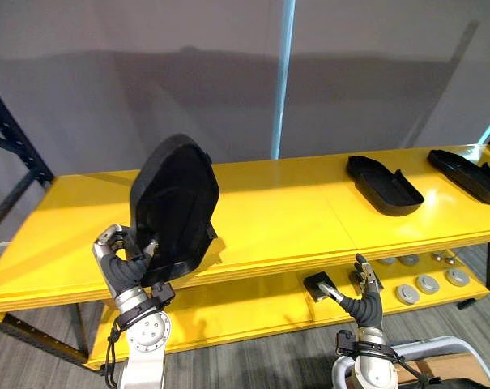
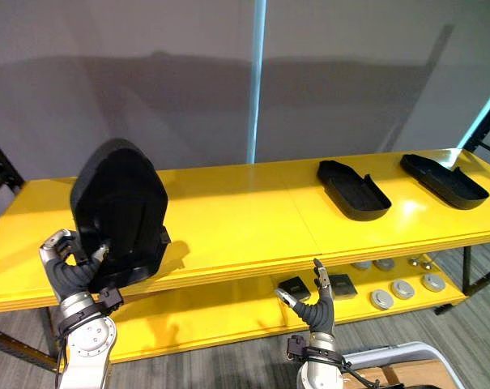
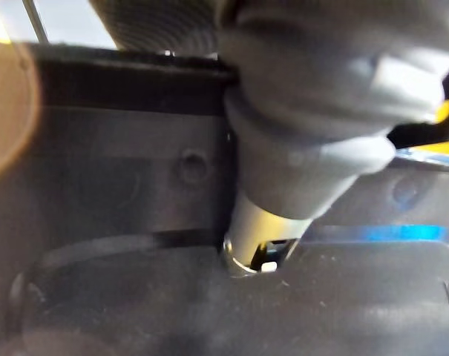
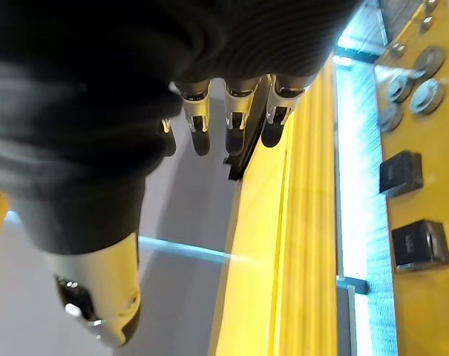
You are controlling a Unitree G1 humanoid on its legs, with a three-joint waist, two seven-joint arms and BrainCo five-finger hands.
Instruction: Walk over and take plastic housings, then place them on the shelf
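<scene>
Left hand (image 1: 125,258) is gripping the plastic housing (image 1: 176,207) at lower left of frame, with fingers curled round its lower left edge. Housing is standing upright with its rounded end up. Its bottom end is sitting at the front edge of the top shelf (image 1: 261,211); can't tell if it's touching the board. Left wrist view is showing the housing's dark moulded face right up against the hand.

Right hand (image 1: 360,301) is hovering at lower right in front of the lower shelf (image 1: 253,312), fingers straight and loose, holding nothing.

Second housing (image 1: 384,185) and third housing (image 1: 466,174) are lying flat, hollow side up, at the right end of the top shelf. They're apart from each other and well apart from the held one.

Lower shelf is carrying black square blocks (image 1: 318,285) and grey round discs (image 1: 427,284), just beyond the right hand. Black rack upright (image 1: 14,134) is running up the left edge. Grey wall (image 1: 147,81) and a light-blue strip (image 1: 283,81) are sitting behind the shelf.
</scene>
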